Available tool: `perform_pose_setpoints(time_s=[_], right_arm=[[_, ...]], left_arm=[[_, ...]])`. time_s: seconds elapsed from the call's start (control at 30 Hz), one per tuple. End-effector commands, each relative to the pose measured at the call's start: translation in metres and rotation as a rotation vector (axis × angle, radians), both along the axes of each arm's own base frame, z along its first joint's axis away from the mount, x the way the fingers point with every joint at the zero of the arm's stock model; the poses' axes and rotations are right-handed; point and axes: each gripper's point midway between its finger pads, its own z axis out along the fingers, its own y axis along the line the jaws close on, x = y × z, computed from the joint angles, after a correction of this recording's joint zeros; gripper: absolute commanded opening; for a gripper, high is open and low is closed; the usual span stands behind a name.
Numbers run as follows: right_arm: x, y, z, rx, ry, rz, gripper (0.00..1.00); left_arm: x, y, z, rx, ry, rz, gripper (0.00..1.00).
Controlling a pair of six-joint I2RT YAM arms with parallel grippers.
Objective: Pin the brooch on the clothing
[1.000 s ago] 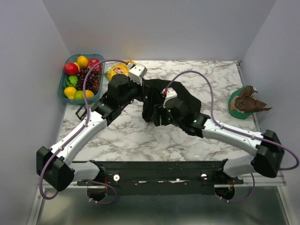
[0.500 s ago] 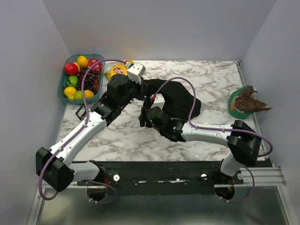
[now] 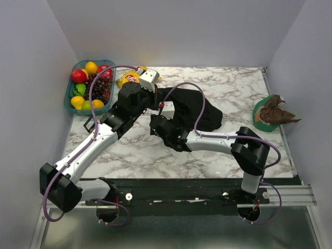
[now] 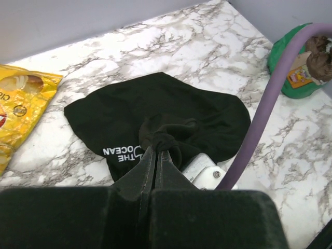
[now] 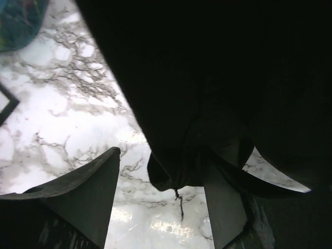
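Seen from above: black T-shirt (image 3: 199,106) held up at one edge by the left gripper, the rest spread fairly smooth, near the middle of a white marbled table (image 3: 238,85); both arms reaching in at its near-left edge.

Left gripper (image 4: 157,151) clenched on a bunched knot of the shirt's black fabric, fingers pressed together with cloth pinched at the tips; white lettering "THE OCEAN" printed just beside the pinch.

Right gripper (image 5: 162,155) spread wide, low over the marble; a drooping fold of the shirt hanging in the gap and lying against one finger (image 5: 223,207); nothing squeezed.

Brooch not to be made out in any view.

At the far left corner, a blue basket of fruit (image 3: 67,99), with a yellow snack bag (image 3: 129,79) just beside it; near the right edge, well apart from the shirt, a green plate (image 3: 258,115) bearing a brown bird-like figure (image 3: 275,111).
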Motion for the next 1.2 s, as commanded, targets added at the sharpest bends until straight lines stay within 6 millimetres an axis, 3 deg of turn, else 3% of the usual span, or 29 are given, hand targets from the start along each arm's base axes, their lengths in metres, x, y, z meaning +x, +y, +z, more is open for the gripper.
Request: perform_pose_setpoints(time_s=[0.0,0.17,0.27,0.3,0.43,0.5,0.57,0.6,0.67,0.7,0.73,0.77,0.8,0.83,0.9,0.93,1.0,1.03,1.17], right_arm=[[0.010,-0.020,-0.018,-0.106,-0.005,-0.098,0.70],[0.014,-0.034,-0.029,-0.164,-0.015,-0.142,0.63],[0.017,-0.041,-0.025,-0.169,-0.016,-0.148,0.45],[0.017,-0.043,-0.022,-0.166,-0.019,-0.148,0.26],[0.013,-0.055,0.011,-0.151,-0.047,-0.103,0.11],[0.006,-0.067,0.050,-0.160,-0.106,-0.040,0.09],[-0.003,-0.067,0.077,-0.218,-0.165,0.102,0.04],[-0.009,-0.076,0.117,-0.170,-0.223,0.120,0.03],[-0.019,-0.093,0.150,-0.214,-0.285,0.174,0.02],[-0.025,-0.107,0.189,-0.172,-0.350,0.169,0.02],[-0.030,-0.116,0.205,-0.184,-0.378,0.179,0.01],[-0.033,-0.125,0.224,-0.187,-0.415,0.180,0.01],[-0.035,-0.133,0.240,-0.225,-0.458,0.192,0.01],[-0.044,-0.144,0.272,-0.195,-0.514,0.201,0.01],[-0.049,-0.158,0.299,-0.223,-0.577,0.201,0.01],[-0.052,-0.167,0.322,-0.211,-0.617,0.186,0.01],[-0.054,-0.181,0.344,-0.231,-0.660,0.152,0.01],[-0.054,-0.188,0.353,-0.235,-0.671,0.127,0.01],[-0.065,-0.200,0.396,-0.203,-0.756,0.135,0.01]], left_arm=[[-0.001,0.004,0.020,-0.032,-0.061,0.020,0.00],[-0.001,0.005,0.024,-0.035,-0.070,0.024,0.00],[0.000,0.009,0.024,-0.027,-0.071,0.040,0.00],[0.002,0.013,0.024,-0.011,-0.083,0.060,0.00],[0.010,0.042,0.037,0.082,-0.161,0.182,0.00],[0.011,0.062,0.042,0.137,-0.189,0.259,0.00],[0.009,0.089,0.062,0.172,-0.254,0.349,0.00],[0.009,0.103,0.070,0.170,-0.269,0.391,0.00],[0.003,0.124,0.091,0.148,-0.303,0.448,0.00],[0.002,0.136,0.100,0.141,-0.314,0.481,0.00],[-0.004,0.142,0.123,0.116,-0.348,0.497,0.00],[-0.007,0.148,0.129,0.134,-0.346,0.515,0.00],[-0.011,0.152,0.140,0.130,-0.364,0.524,0.00],[-0.018,0.157,0.164,0.100,-0.399,0.535,0.00],[-0.028,0.162,0.186,0.079,-0.442,0.543,0.00],[-0.037,0.165,0.206,0.046,-0.482,0.536,0.00],[-0.049,0.159,0.227,0.016,-0.529,0.479,0.00],[-0.059,0.161,0.247,-0.012,-0.564,0.465,0.00],[-0.083,0.147,0.275,-0.062,-0.620,0.341,0.00]])
